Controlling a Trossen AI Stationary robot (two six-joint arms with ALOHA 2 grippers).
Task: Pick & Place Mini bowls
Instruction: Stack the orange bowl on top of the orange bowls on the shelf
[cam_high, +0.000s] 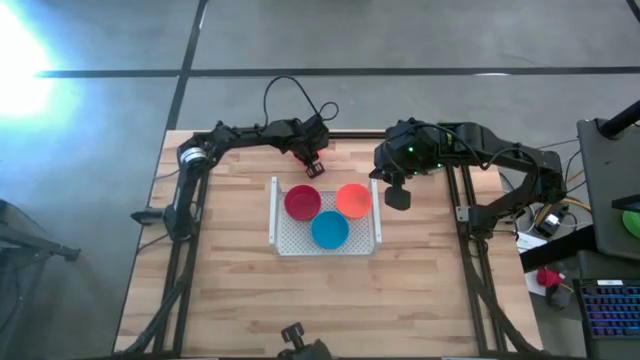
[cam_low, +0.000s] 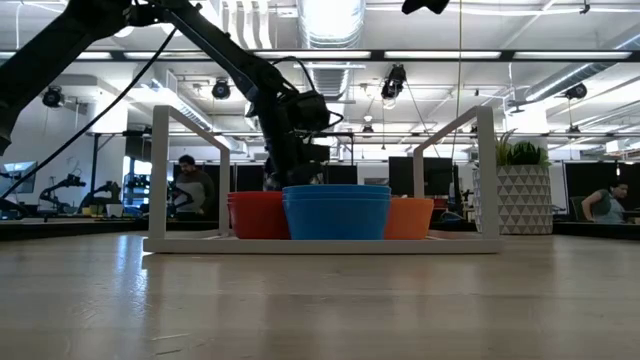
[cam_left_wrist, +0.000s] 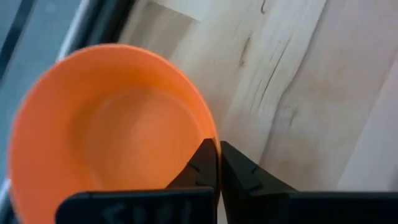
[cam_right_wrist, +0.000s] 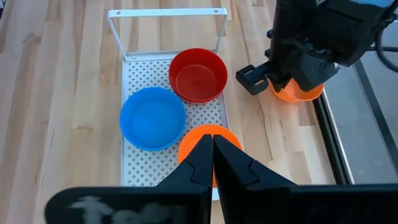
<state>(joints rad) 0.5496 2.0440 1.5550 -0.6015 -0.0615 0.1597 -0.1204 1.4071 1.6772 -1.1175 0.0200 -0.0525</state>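
Pick step: left gripper (cam_left_wrist: 217, 167) fingers pinched shut on rim of orange mini bowl (cam_left_wrist: 106, 124) at bench's far edge; next, lift and carry to white tray (cam_high: 371, 243); right gripper (cam_right_wrist: 213, 160) closed, empty.

No text, label, brand, number or sign can be read in any view, neither on the bowls, the white tray, the arms nor in the room behind the table
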